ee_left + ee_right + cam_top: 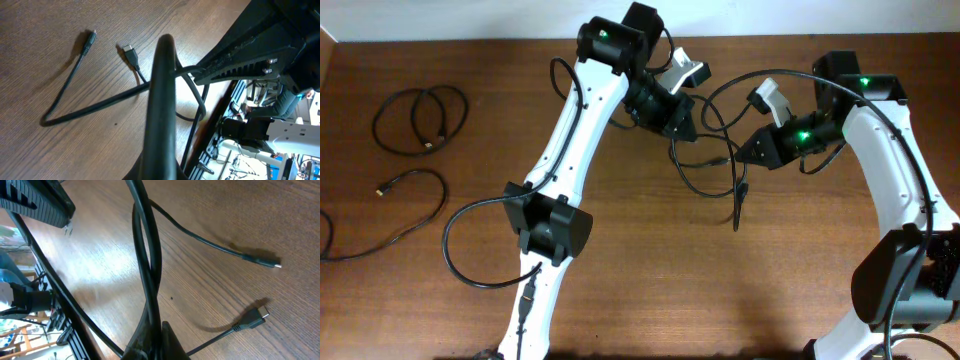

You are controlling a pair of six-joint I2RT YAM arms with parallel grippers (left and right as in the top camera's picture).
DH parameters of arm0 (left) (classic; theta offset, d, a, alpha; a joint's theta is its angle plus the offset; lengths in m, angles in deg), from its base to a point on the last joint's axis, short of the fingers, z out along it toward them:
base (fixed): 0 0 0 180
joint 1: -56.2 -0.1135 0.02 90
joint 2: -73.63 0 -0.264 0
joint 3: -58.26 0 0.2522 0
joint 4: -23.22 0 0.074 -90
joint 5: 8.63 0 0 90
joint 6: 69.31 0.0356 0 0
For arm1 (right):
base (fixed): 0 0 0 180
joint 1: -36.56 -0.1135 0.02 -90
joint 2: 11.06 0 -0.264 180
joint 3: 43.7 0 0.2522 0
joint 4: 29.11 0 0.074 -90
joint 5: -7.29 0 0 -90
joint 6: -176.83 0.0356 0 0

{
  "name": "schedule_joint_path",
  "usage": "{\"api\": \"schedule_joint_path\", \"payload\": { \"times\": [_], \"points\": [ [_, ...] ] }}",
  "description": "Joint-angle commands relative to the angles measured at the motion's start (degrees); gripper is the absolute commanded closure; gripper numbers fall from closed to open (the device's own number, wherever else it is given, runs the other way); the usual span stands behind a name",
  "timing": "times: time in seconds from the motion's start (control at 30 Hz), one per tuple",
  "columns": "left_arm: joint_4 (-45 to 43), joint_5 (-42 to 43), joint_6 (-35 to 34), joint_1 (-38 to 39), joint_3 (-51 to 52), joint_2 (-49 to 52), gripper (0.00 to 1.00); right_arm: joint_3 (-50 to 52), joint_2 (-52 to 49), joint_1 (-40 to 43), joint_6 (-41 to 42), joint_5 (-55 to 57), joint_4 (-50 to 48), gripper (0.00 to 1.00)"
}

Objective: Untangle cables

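Leftmost, in the upper left of the overhead view, a thin black coiled cable (420, 120) lies in two overlapping round loops on the brown, wood-grained surface (650, 290). Just below it a loose cable (442, 200) sweeps in one open arc toward the left edge, with a small plug at its upper end.

Near the top centre, the left pincer (682, 128), black at the end of a white arm, is pressed together on the tangled cable (720, 160). The left wrist view shows this smooth, rubbery cord (100, 105) passing beside a ribbed black finger (240, 50). Two slim plug ends rest on the wood above it.

Right of centre, the right pincer (748, 152) is likewise clamped on the same tangle, whose loops hang between the two pincers. One strand trails down toward mid-frame. In the right wrist view the doubled cord (145, 255) runs top to bottom, with two metal-tipped plugs lying at the right.
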Motion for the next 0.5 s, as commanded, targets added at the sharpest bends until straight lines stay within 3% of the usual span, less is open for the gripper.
{"api": "schedule_joint_path", "payload": {
  "times": [0.0,0.13,0.23,0.3,0.47],
  "points": [
    [-1.1,-5.5,-6.6,-0.1,-1.0,0.5,1.00,-0.9,-0.2,0.6,-0.6,-6.1,2.4,0.96],
    [0.9,-26.8,-30.1,-0.2,-0.9,0.5,1.00,-3.5,2.9,6.6,-0.6,-22.0,3.7,0.96],
    [0.9,-27.5,-39.4,-0.8,-0.7,0.5,1.00,-3.5,5.5,12.0,-0.6,-34.6,4.4,0.96],
    [0.9,-27.5,-40.3,-1.4,-0.7,0.5,1.00,-3.5,6.4,15.8,-0.6,-40.0,4.9,0.96],
    [0.9,-24.3,-49.1,-4.0,-0.7,0.5,1.00,-3.5,6.6,25.5,-0.6,-45.8,9.6,0.96]
  ]
}}
